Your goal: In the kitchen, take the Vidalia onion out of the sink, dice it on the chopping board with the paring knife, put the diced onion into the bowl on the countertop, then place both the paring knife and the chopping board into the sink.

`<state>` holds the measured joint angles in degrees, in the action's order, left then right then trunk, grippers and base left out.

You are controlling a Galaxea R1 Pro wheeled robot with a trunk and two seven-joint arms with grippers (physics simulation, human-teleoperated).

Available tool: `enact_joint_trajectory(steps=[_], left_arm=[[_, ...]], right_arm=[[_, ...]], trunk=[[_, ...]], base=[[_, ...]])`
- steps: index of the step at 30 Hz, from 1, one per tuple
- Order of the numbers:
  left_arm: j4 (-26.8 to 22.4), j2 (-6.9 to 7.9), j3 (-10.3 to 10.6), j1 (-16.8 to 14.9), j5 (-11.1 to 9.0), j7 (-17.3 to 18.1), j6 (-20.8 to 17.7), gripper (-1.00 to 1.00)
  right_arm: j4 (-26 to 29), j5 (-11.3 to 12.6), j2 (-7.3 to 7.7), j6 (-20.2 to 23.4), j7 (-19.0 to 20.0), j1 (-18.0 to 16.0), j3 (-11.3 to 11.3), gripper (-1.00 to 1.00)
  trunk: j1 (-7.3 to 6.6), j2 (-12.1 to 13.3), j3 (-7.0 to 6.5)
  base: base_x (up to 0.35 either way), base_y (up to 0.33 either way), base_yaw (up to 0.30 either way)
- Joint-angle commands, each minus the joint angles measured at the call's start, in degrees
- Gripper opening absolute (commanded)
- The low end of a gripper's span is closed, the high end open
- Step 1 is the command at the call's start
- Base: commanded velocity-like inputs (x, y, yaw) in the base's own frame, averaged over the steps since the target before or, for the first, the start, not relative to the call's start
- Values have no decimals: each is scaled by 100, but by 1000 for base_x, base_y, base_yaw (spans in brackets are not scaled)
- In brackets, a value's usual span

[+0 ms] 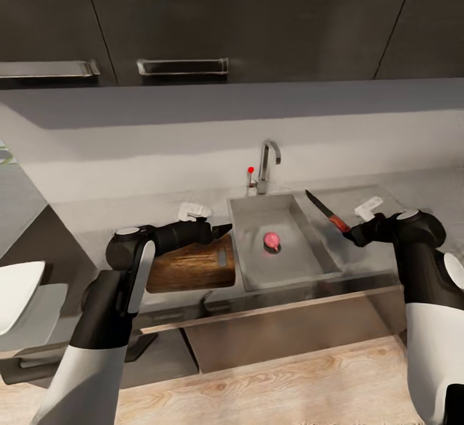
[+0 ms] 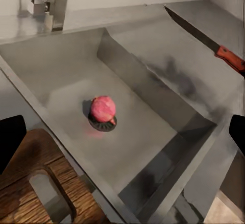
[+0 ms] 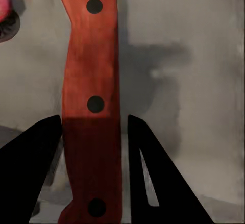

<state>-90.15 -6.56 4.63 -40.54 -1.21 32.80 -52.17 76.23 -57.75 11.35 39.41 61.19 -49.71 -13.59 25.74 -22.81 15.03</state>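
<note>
Right fingers [image 3: 92, 178] clamp paring knife [image 3: 91, 106] handle above drainboard; left fingers [image 1: 222, 229] spread empty over chopping board [image 1: 190, 264]; onion [image 1: 272, 240] sits on sink [image 1: 258, 209] drain.

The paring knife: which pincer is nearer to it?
Right. The right pincer straddles the paring knife at its orange-red handle on the drainboard. The left pincer is across the sink, over the chopping board.

Sink [image 1: 254, 264] basin lay open from above; only onion [image 1: 271, 240] sat in it, on drain. Tap [image 1: 267, 164] stood at back rim, blocking approach from wall side. Chopping board [image 1: 190, 264] pressed against basin's left rim under my left gripper [image 1: 222, 229]. Paring knife [image 1: 327, 211] crossed drainboard on right, handle between my right fingers [image 3: 158, 183]. Overhead cabinets [image 1: 232, 19] limited headroom.
</note>
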Motion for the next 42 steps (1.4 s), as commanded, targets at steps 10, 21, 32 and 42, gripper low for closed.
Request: enact_joint_trajectory(steps=[10, 21, 32, 42], left_arm=[[401, -124, 20, -336, -8, -825, -409, 100], [521, -250, 209, -358, -5, -917, -429, 100], [442, -266, 707, -353, -19, -916, -198, 100], [402, -266, 714, -351, -37, -915, -160, 100]], right_arm=[[27, -1, 345, -360, 528, -4, -1024, -100], [223, 25, 350, -468, 1897, -5, -1119, -100], [354, 37, 350, -448, 1920, -8, -1128, -100], [457, 57, 350, -443, 1924, -6, -1129, -100]], trunk=[[4, -11, -2], [4, -11, -2], [4, -11, -2], [4, -11, -2]], base=[[0, 0, -150], [0, 0, -9], [0, 0, 0], [0, 0, -167]])
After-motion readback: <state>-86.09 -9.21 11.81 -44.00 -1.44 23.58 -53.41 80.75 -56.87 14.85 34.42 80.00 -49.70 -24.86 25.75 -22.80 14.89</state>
